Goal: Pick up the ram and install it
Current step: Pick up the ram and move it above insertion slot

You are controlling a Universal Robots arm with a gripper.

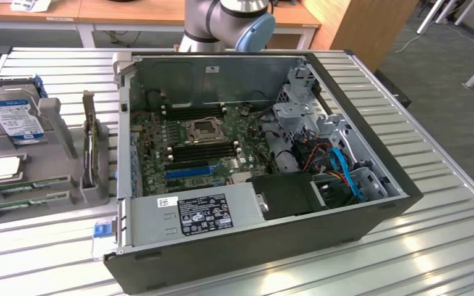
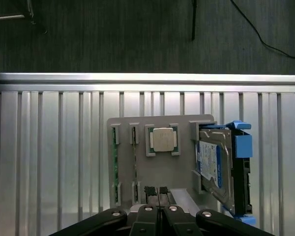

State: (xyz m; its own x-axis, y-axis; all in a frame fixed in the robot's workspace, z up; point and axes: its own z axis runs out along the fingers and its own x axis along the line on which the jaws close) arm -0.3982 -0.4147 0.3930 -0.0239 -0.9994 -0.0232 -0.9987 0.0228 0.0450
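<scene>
The exterior camera sits high, tilted down on the table (image 1: 434,246), with the open computer case (image 1: 245,253) dead centre, the arm (image 1: 220,24) at twelve o'clock and the grey parts holder (image 1: 46,165) at nine. The wrist camera, just behind the claw (image 2: 156,192), looks straight down, closer, on that holder (image 2: 184,172), which both share.

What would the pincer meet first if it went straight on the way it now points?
Most likely the grey holder, on its bare face beside the nearer ram stick; the shut pincer points down at it. Depth is unclear, so the exact spot is uncertain.
</scene>
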